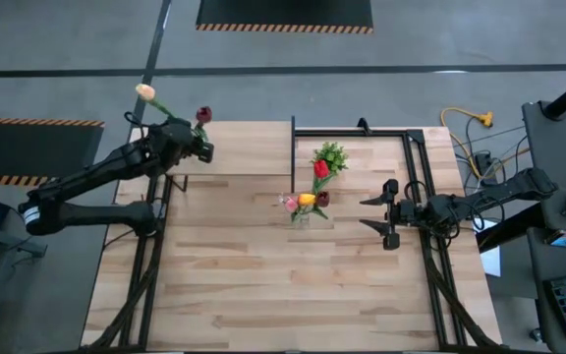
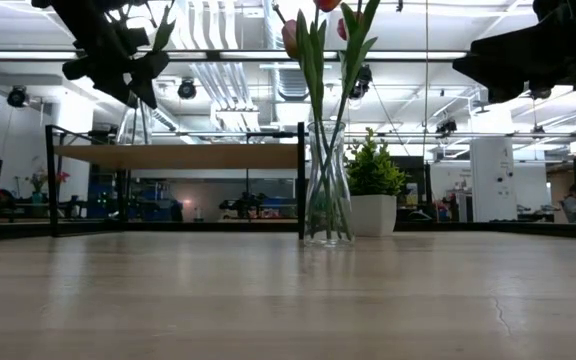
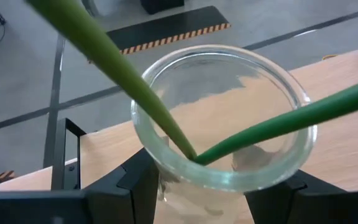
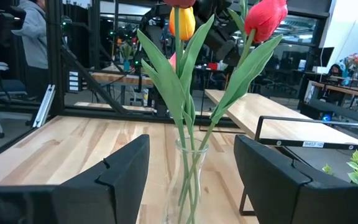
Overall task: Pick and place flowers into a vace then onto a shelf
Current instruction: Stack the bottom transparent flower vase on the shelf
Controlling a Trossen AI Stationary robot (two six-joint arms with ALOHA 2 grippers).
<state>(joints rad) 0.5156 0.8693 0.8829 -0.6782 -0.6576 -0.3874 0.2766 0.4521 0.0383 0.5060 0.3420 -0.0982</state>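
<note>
The shelf [image 1: 254, 147] stands at the table's far left. Above it the left gripper [image 1: 202, 149] clasps a glass vase [image 3: 219, 118] with two flowers [image 1: 145, 92]. The right gripper [image 1: 376, 214] waits open near a second vase [image 2: 328, 185] of tulips.

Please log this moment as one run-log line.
left fingers: around glass vase with two flowers, over shelf | right gripper: open, facing table vase
</note>
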